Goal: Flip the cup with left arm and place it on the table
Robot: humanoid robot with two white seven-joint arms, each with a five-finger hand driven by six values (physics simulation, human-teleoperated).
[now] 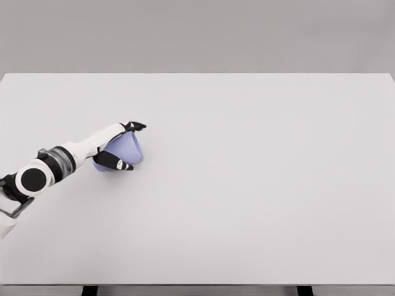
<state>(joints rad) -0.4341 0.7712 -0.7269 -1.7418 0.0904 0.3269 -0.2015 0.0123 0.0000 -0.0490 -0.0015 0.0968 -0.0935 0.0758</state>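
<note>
A pale blue cup [126,150] lies tilted on its side in the left part of the white table [259,185]. My left hand [131,146] is wrapped around it, dark fingers [136,126] over its far side and the thumb [117,163] across its near side. The cup's wide end points right, toward the table's middle. The left arm [58,163] reaches in from the lower left edge. The cup's underside is hidden by the hand, so I cannot tell whether it touches the table.
The table's far edge [197,74] runs across the upper part of the view, with a grey wall behind. Two dark table legs [90,290] show below the near edge.
</note>
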